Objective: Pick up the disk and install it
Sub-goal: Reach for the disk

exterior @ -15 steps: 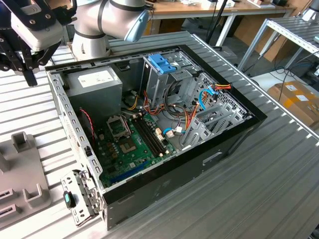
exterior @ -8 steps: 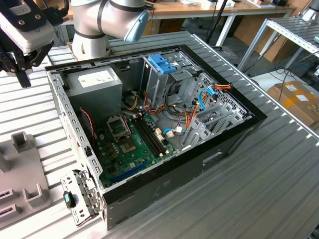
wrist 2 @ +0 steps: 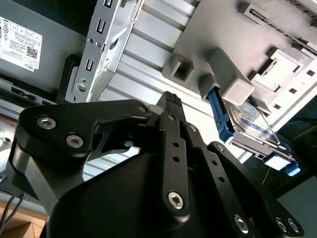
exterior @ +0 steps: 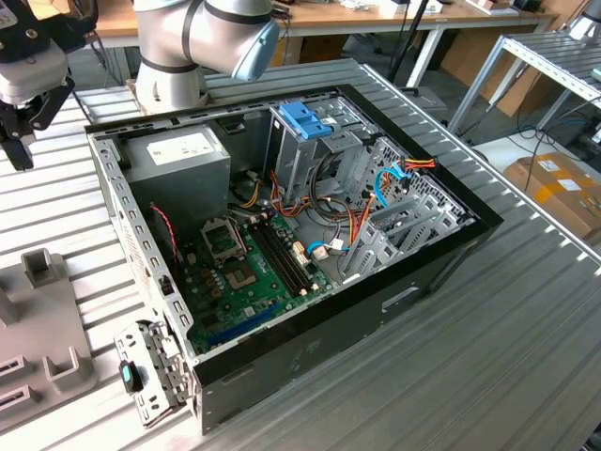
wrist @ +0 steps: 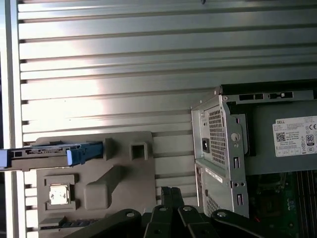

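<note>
Inspection of the work area. The black two-fingered claw (exterior: 19,150) hangs over the ribbed grey metal tabletop (exterior: 488,376) at the exterior view's left, outside the open black-and-grey metal computer case (exterior: 432,268). In the first wrist view its fingertips (wrist: 166,192) appear pressed together with nothing between them.

The disk (wrist 2: 247,121), a flat rectangular silver-grey metal drive framed by light-blue plastic rails, stands on edge in a slot of the grey moulded plastic holder (wrist 2: 208,29) on the tabletop beside the case, apart from the claw.

Inside the case are a green circuit board (exterior: 235,282) and an upright drive cage topped by a blocky blue plastic latch piece (exterior: 305,120).
</note>
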You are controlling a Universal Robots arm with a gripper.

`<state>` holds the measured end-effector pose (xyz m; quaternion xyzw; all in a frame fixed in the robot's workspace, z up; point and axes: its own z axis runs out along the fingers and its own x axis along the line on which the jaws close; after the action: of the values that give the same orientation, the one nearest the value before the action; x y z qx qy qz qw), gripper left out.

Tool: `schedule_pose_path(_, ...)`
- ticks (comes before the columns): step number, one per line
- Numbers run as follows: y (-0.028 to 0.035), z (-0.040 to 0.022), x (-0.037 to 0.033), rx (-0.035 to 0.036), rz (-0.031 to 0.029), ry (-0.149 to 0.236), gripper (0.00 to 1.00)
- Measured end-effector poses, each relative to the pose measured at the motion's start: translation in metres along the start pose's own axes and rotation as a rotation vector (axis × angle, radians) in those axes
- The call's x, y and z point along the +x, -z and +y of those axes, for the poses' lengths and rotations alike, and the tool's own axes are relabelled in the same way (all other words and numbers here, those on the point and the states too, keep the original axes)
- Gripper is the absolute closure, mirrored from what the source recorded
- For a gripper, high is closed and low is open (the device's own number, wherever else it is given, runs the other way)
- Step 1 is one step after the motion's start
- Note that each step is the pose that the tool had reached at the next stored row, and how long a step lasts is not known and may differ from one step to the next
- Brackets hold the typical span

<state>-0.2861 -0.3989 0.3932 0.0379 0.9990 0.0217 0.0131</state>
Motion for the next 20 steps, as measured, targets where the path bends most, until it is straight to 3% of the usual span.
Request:
schedule_pose_path(6,0.0003,-0.0009,0.0118,0.0,0.0,0.0,0.89)
schedule_pose_path(10,0.0007,-0.0019,0.0258,0.0,0.0001,0.0,0.89)
schedule_pose_path(20,0.0011,-0.0033,0.0432,0.0,0.0,0.0,0.89)
